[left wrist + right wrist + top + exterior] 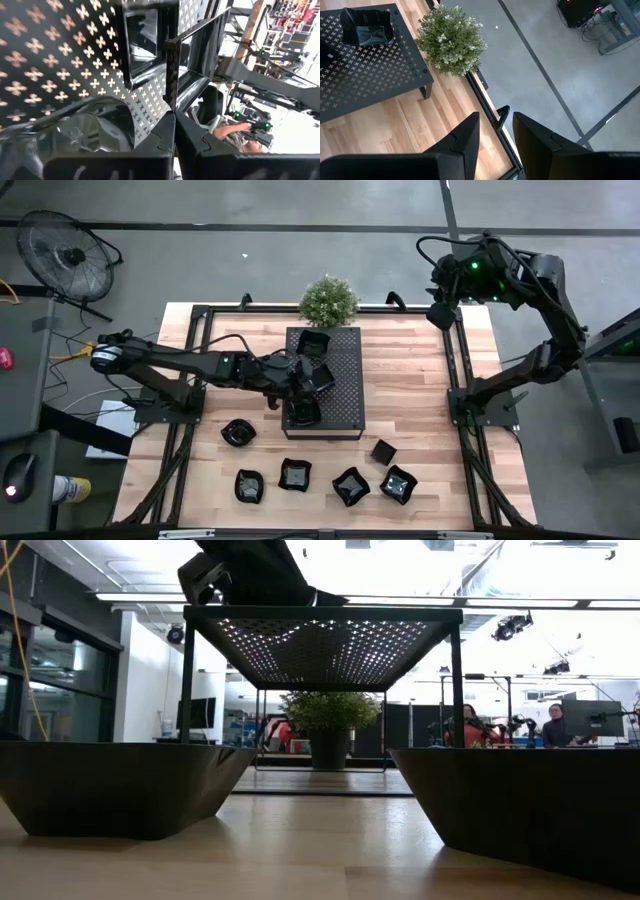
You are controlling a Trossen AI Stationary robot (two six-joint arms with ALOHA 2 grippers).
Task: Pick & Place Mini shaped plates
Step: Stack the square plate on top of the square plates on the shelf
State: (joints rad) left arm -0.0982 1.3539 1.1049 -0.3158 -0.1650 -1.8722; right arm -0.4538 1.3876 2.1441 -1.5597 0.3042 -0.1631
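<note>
The left gripper [300,376] reaches in over the black perforated tray [345,405] at the middle of the table, its fingers [150,135] pressed tight together. In the left wrist view a thin dark rim of a square plate [172,75] stands on edge right at the fingertips, so the plate appears pinched by its wall — though the contact itself is hard to make out. Another square plate [142,42] lies on the tray just beyond.

The mini shaped plates sit in two groups. A few are on the tray: one at its far end [314,342], others crowded under the left gripper. Six more rest on the bare wood at the near side — one at near left [238,432], a row of four nearer still [295,474], and a small one [384,451] just right of the tray's near corner.

The right gripper [495,135] hangs off the table's far right corner near the potted plant [328,300], part open and empty.

These plates look stiff, light and glossy — likely slick between the fingers and liable to chip if dropped. The upright rim is the sensible place to grip, one finger inside the wall and one outside, and they should be set down level.
</note>
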